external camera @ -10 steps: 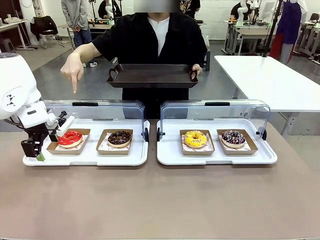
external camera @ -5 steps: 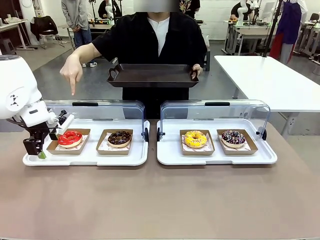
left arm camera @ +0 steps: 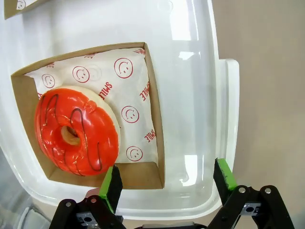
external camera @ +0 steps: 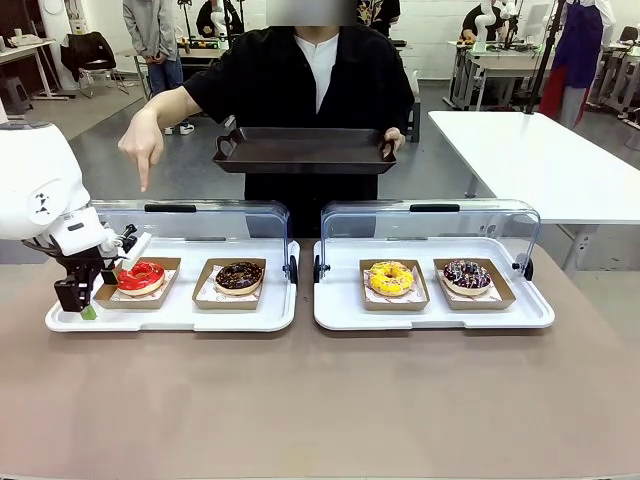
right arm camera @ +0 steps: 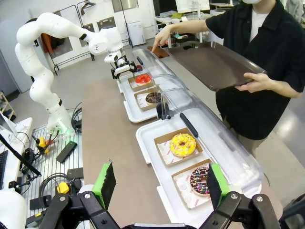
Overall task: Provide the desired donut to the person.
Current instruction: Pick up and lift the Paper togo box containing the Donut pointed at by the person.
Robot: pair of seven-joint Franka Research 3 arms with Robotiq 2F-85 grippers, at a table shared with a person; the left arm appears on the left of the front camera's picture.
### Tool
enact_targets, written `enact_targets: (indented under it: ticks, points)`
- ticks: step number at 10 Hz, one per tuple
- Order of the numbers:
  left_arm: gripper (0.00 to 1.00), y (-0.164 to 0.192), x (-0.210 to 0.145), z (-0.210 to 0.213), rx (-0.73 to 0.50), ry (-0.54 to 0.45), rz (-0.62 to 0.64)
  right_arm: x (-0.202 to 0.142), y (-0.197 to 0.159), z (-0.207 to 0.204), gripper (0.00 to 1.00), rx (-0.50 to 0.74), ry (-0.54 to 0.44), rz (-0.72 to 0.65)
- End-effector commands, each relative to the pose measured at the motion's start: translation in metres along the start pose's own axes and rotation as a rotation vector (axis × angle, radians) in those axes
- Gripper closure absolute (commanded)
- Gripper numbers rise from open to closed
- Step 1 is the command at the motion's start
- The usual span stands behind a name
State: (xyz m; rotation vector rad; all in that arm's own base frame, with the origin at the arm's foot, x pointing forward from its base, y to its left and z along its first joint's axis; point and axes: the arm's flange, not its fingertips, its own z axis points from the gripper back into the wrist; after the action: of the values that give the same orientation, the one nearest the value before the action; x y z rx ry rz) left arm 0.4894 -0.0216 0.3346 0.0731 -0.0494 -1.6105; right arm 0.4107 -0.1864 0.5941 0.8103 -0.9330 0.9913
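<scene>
The person point(external camera: 305, 75) stands across the table holding a dark serving tray point(external camera: 305, 150) in one hand. Their other hand point(external camera: 140, 150) points down over the red-glazed donut point(external camera: 140, 275). That donut point(left arm camera: 76, 131) lies in a brown card tray on smiley-print paper. My left gripper point(external camera: 80, 295) hovers open at the left end of the white tray; in its wrist view the left gripper point(left arm camera: 167, 179) has one pad by the card tray's corner and nothing between its fingers. My right gripper point(right arm camera: 159, 183) hangs open and empty, high above the right end of the table.
Two white trays point(external camera: 300, 310) with raised clear lids point(external camera: 190, 215) sit side by side. They also hold a chocolate donut point(external camera: 239, 276), a yellow donut point(external camera: 391, 277) and a sprinkled chocolate donut point(external camera: 467, 274). The near half of the brown table point(external camera: 320, 400) is bare.
My left gripper has edged right and slightly down, closer to the red donut's card tray. The person's pointing hand and serving tray have barely moved.
</scene>
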Motion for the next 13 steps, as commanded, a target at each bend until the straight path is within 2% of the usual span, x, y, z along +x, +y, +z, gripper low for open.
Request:
enact_targets:
  ticks: [1,2,3,4,5,6,13]
  points:
    - [0.0,0.0039,-0.0007,-0.0017,0.007,-0.022,0.024,0.0001,0.0005,0.0001,0.0,-0.001,-0.009,0.004]
    - [0.58,0.0037,-0.0007,-0.004,0.007,-0.026,0.019,0.0001,0.0005,0.0001,0.0,-0.001,-0.009,0.004]
    - [0.59,0.003,-0.0002,-0.0063,0.003,-0.027,0.02,0.0001,0.0005,0.0001,0.0,-0.001,-0.009,0.004]
    - [1.0,0.0035,0.0002,-0.0073,-0.003,-0.029,0.019,0.0001,0.0005,0.0001,0.0,-0.001,-0.009,0.004]
    - [0.61,0.003,0.0002,-0.0073,-0.003,-0.029,0.015,0.0001,0.0005,0.0001,0.0,-0.001,-0.009,0.004]
    - [1.0,0.0029,-0.0002,-0.0076,-0.004,-0.029,0.014,0.0001,0.0005,0.0001,0.0,-0.001,-0.009,0.004]
    - [1.0,0.0019,0.0003,-0.0046,-0.005,-0.026,0.006,0.0001,0.0005,0.0001,0.0,-0.001,-0.009,0.004]
